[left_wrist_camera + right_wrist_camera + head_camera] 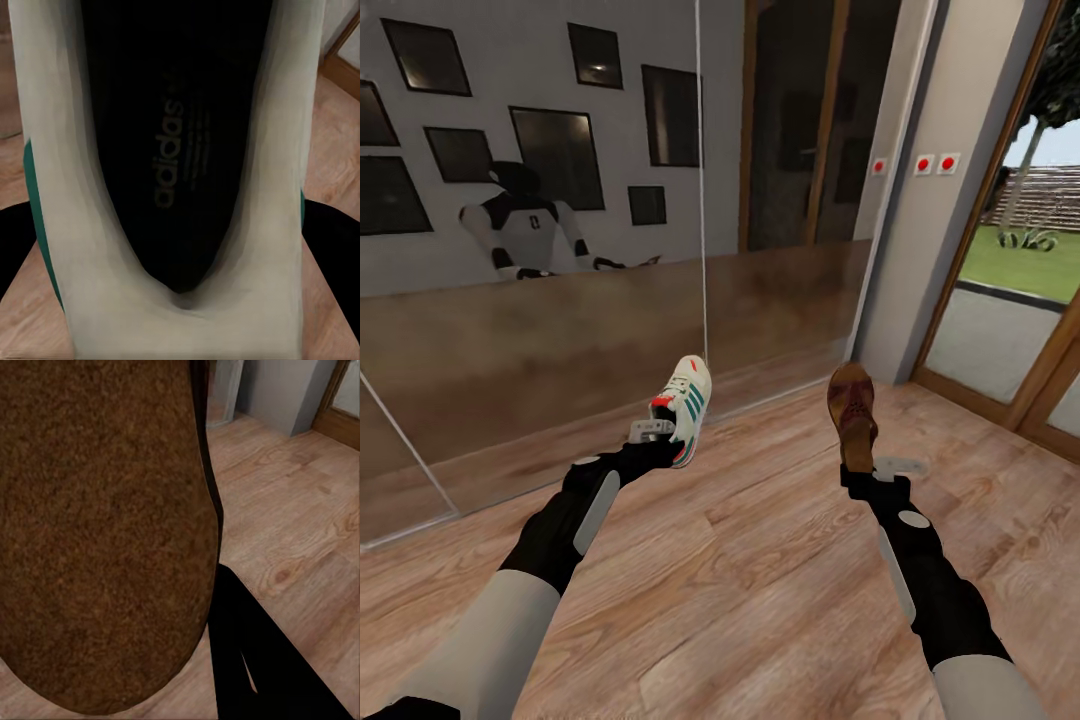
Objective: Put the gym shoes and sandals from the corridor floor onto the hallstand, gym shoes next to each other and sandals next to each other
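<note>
The left end effector (660, 437) is clamped on a gym shoe (686, 408); to its right, the right end effector (863, 470) grips a sandal (852, 413) above the corridor floor (760, 600).

Gym shoe (685, 405) left, sandal (852, 412) right, mirrored doors (560, 300) behind

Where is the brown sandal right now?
In the head view the brown sandal is held up off the wooden floor by the right tool, right of the white sneaker in the left tool.
</note>
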Available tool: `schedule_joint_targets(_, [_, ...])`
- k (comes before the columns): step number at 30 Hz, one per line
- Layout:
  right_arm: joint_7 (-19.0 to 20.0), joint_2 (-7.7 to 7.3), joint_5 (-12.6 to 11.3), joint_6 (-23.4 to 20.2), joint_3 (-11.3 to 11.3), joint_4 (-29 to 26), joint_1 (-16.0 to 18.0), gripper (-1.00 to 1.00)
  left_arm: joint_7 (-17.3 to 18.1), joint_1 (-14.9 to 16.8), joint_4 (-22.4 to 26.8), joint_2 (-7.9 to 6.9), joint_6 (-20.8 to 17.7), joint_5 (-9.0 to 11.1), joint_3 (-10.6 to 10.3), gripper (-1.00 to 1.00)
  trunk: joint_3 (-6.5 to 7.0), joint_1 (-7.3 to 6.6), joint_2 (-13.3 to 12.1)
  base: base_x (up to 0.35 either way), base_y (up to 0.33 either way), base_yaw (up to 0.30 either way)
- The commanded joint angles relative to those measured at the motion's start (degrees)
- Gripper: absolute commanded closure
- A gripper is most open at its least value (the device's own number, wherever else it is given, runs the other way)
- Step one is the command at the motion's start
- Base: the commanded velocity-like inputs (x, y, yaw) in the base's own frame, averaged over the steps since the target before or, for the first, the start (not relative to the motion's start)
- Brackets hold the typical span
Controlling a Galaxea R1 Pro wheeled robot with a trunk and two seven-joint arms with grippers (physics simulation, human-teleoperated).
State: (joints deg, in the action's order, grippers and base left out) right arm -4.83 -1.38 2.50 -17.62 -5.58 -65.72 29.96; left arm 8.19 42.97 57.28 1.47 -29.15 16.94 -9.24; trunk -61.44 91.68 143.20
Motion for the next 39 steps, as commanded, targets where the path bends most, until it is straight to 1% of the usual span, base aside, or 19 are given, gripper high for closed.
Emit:
schedule_joint_targets(1, [-0.3,-0.02,0.1,-0.4,0.0,-0.1,0.0,1.00,0.0,0.0,0.0,0.02,-0.3,0.2,0.0,1.00,0.00,-0.01,0.0,0.000,0.000,0.268])
schedule_joint_targets(28, [-0.4,-0.02,0.1,-0.4,0.0,-0.1,0.0,1.00,0.0,0.1,0.0,-0.04,-0.2,0.2,0.1,1.00,0.14,-0.01,0.0,0.000,0.000,0.296])
schedule_joint_targets(30, [-0.4,-0.02,0.1,-0.4,0.0,-0.1,0.0,1.00,0.0,0.0,0.0,-0.18,-0.1,0.2,0.7,1.00,0.14,-0.01,0.0,0.000,0.000,0.300])
schedule_joint_targets(31, [-0.4,-0.02,0.1,-0.4,0.0,-0.1,0.0,1.00,0.0,0.0,0.0,-0.19,0.0,0.3,1.8,1.00,0.14,-0.01,0.0,0.000,0.000,0.300])
schedule_joint_targets(33, [-0.4,-0.02,0.1,-0.4,0.0,-0.1,0.0,1.00,0.0,0.0,0.0,-0.11,0.1,0.2,2.8,1.00,0.14,-0.01,0.0,0.000,0.000,0.299])
schedule_joint_targets(39, [-0.4,-0.02,0.1,-0.4,0.0,-0.1,0.0,1.00,0.1,0.0,-0.1,-0.07,0.3,0.3,3.4,1.00,0.14,-0.01,0.0,0.000,0.000,0.300])
